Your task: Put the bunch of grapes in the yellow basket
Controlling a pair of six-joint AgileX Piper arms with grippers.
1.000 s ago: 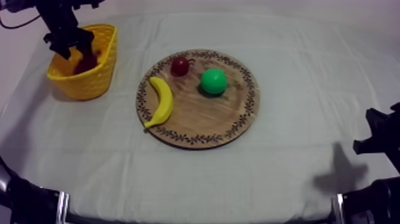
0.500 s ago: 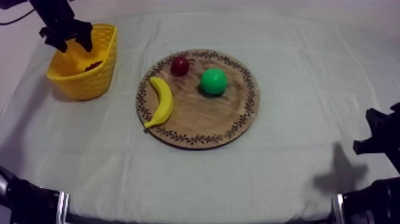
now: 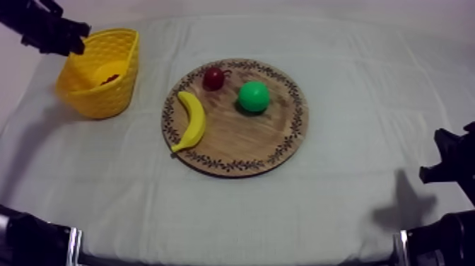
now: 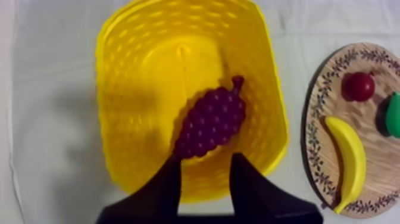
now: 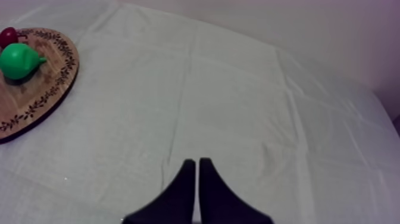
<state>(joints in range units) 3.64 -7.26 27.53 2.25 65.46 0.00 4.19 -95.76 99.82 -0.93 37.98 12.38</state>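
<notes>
Our left gripper hovers over the yellow basket, fingers apart and empty. The bunch of grapes lies inside it (task apparently done). We should lift straight up, clear of the rim. Our right gripper rests with fingers together.

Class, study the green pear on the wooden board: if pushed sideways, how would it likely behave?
The pear looks rounded and smooth, so it would probably roll rather than slide, curving because one end tapers. The wooden board seems flat, without a raised rim, so likely nothing would stop it reaching the cloth.
</notes>
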